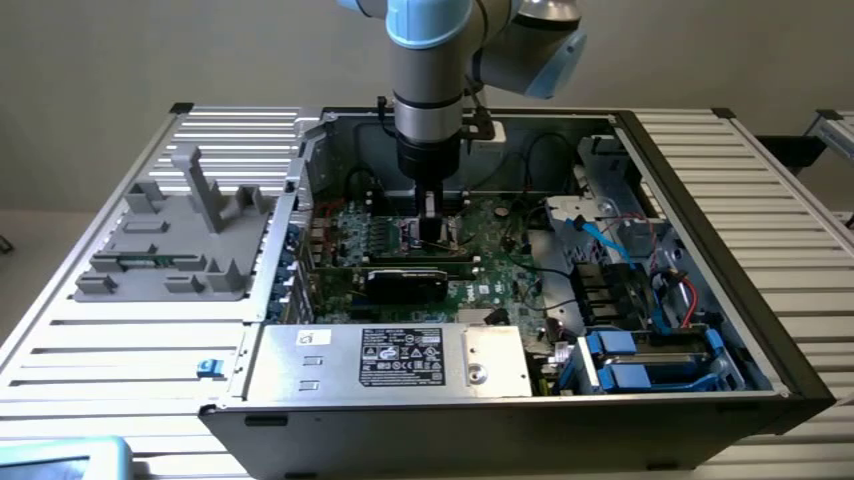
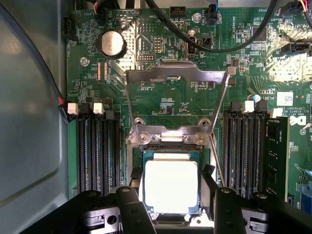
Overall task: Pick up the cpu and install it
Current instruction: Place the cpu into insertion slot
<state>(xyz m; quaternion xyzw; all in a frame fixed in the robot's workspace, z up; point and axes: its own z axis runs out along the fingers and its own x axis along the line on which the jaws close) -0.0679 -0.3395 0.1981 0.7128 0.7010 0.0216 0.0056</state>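
Wrist view: my claw (image 2: 172, 175) is pinching the cpu (image 2: 170, 195) by its two side edges, right over the socket frame (image 2: 170, 138). I reckon it's light, stiff, slick-topped and fragile, so edges only.

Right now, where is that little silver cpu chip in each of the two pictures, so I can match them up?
Exterior view: the cpu is hidden beneath the gripper, in the middle of the open computer case.
Wrist view: the cpu lies close under the gripper, beside the raised metal socket frame and between the black memory slots.
Shared landmark: the green motherboard.
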